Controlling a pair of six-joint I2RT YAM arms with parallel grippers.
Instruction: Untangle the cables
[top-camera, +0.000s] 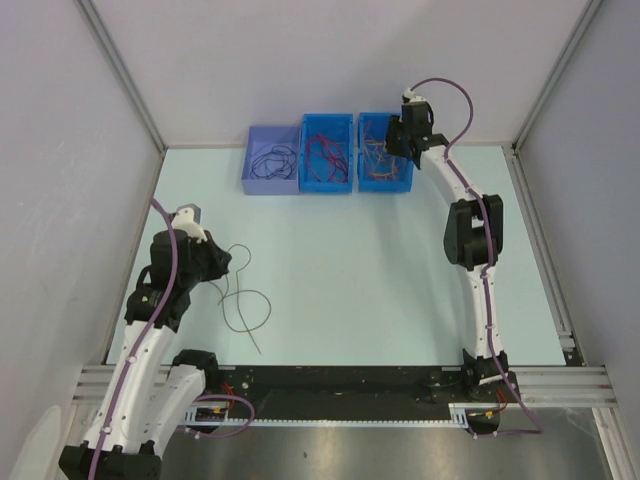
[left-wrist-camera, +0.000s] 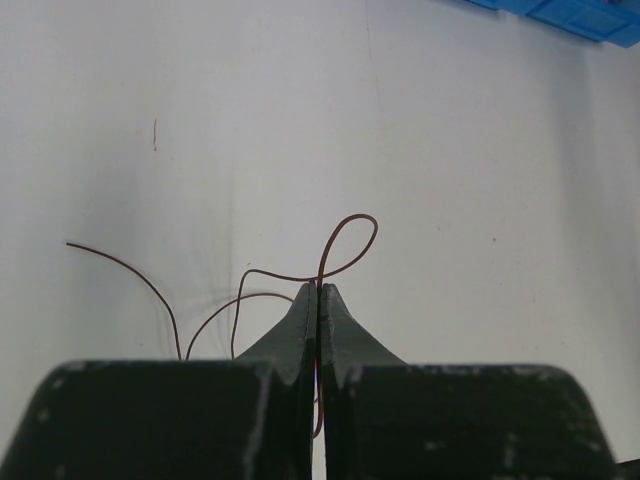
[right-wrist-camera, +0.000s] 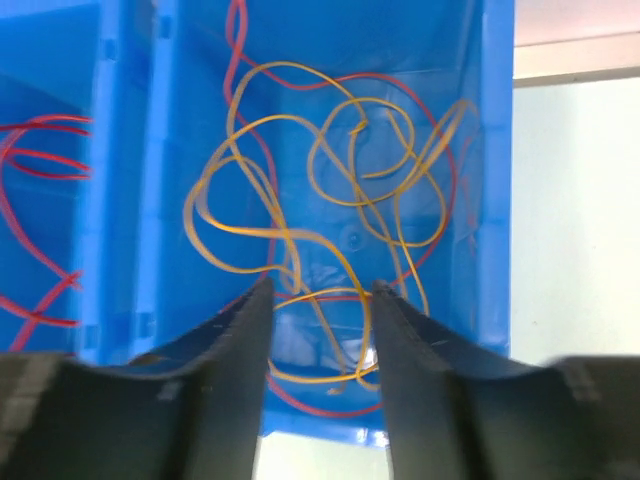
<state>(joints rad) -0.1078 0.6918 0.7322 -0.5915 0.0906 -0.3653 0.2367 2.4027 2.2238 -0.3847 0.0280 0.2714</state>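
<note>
Walls (top-camera: 60, 150) are hemming the pale table (top-camera: 350, 270), bins (top-camera: 328, 187) lining its far edge; left gripper (left-wrist-camera: 318, 290) pinching a dark cable (left-wrist-camera: 357, 216), right gripper (right-wrist-camera: 320, 288) gaping.

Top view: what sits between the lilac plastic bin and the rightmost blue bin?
A rectangular blue plastic bin holding thin red cables, shown in the top view.

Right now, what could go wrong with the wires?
1. The left gripper is shut on a thin dark wire that loops just past its tips; pulling might tighten that loop into a knot.
2. The right gripper is open over a bin where yellow wires and a red wire lie tangled; closing there might grab several at once.
</note>
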